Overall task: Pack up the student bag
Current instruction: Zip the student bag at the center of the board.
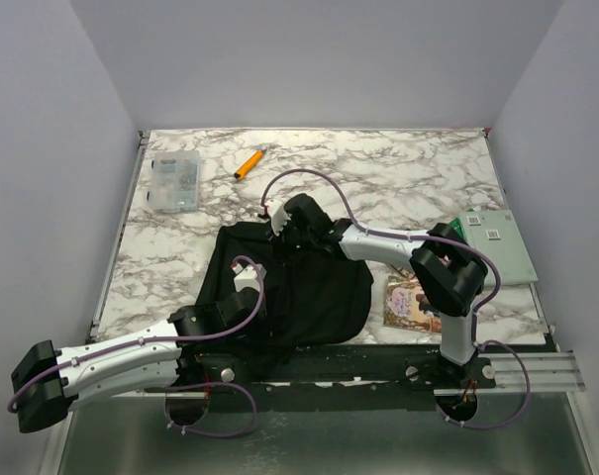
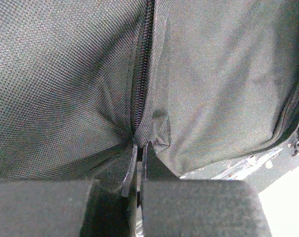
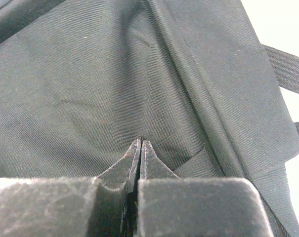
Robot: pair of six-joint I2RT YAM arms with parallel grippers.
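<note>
The student bag lies at the table's near edge — left fingers clamped together on its zipper seam, right fingers pinched together on its cloth.

The student bag lies at the near middle of the worktop; behind it to the left sits a box, a pen right of that box. Just right of the bag lies a booklet, a board farther right and behind; the left pincer touches the bag's left side, the right pincer its far edge.
</note>
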